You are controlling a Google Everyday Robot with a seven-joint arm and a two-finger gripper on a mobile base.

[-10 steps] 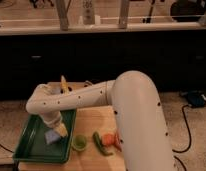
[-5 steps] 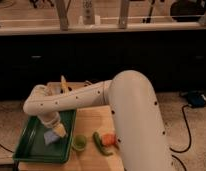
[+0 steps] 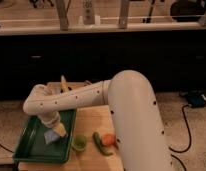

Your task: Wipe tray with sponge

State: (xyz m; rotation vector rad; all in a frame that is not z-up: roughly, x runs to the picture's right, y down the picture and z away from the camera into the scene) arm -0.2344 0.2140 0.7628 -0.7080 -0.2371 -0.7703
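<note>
Camera view, wooden table [image 3: 91, 122], speckled floor, dark cabinets behind, no readable writing, gripper [image 3: 57, 131] over green tray [image 3: 31, 140], jaws clamped on blue sponge [image 3: 51, 136] pressed beneath them, green cup [image 3: 79, 143] just beside.

The tray [image 3: 33, 145] is seen as dark-green plastic with a faint sheen along its raised rim. The sponge [image 3: 51, 136] appears as a soft, matt, light-blue pad, pressed on the tray under the claw [image 3: 57, 131], which is closed on it. The arm [image 3: 96, 97] is covered in smooth, slightly glossy white plastic shells. The table [image 3: 91, 122] is shown as pale wood with a matt finish. The cup [image 3: 79, 143] looks like smooth light-green plastic.
</note>
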